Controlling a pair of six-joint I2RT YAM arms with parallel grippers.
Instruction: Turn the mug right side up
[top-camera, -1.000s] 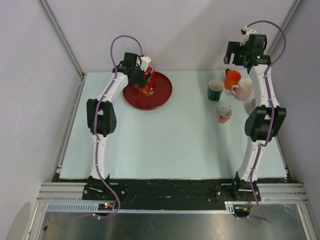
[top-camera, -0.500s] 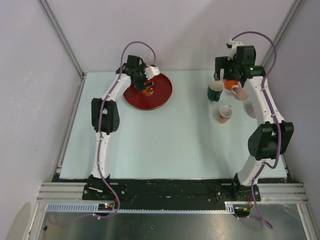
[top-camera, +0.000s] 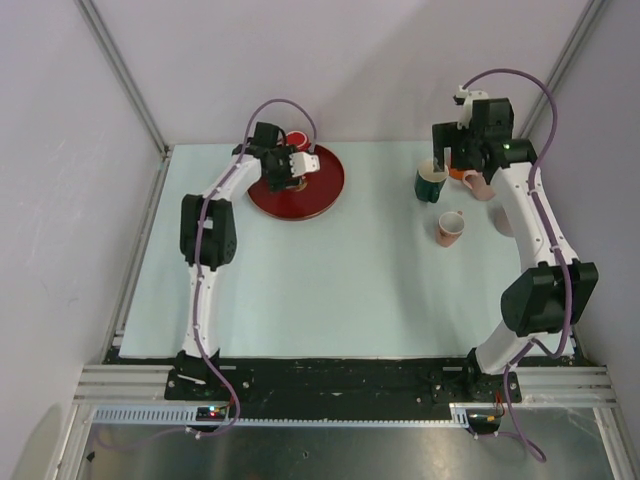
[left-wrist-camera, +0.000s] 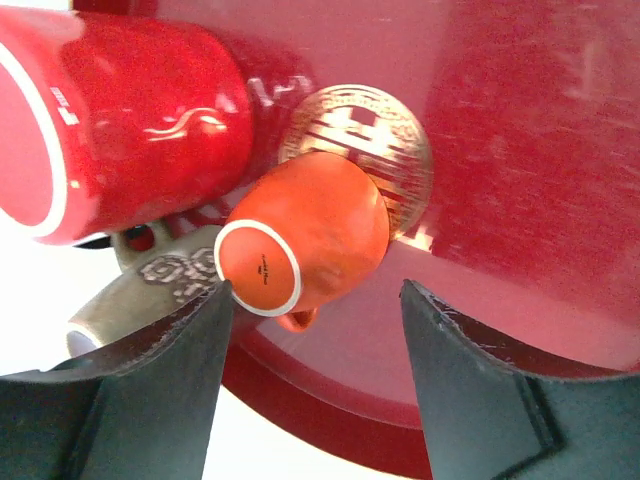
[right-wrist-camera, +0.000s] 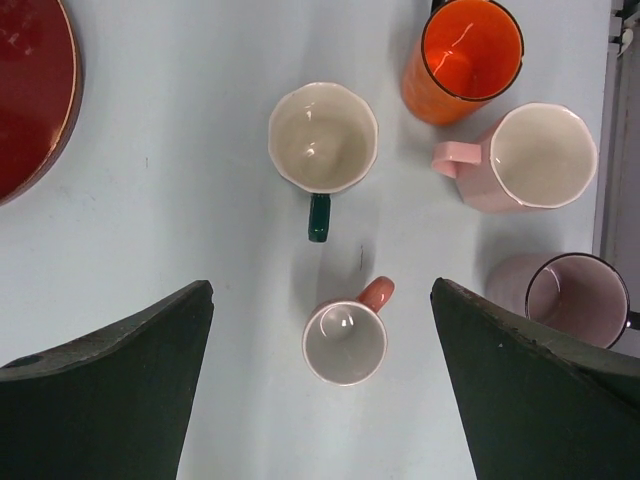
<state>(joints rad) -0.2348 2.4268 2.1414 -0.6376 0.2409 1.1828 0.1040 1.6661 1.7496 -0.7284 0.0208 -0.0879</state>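
The plate (left-wrist-camera: 520, 150) fills the left wrist view. On it the red mug (left-wrist-camera: 130, 120) lies upper left, and the small orange mug (left-wrist-camera: 305, 240) sits centre frame, base toward the camera. It is probably light, hard, glazed, slippery and chippable, so grip across its body. The left gripper (left-wrist-camera: 312, 300) has its jaws wide, framing the mug. The right gripper (right-wrist-camera: 320, 290) is also wide and empty.

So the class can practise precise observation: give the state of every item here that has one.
small orange cup: not upright, base showing
left gripper: open, straddling that cup
red mug: not upright, base showing
grey mug: upside down, partly hidden
right gripper: open, empty
green mug: upright, empty
orange mug: upright, empty
pink mug: upright, empty
salmon cup: upright, empty
mauve mug: upright, empty
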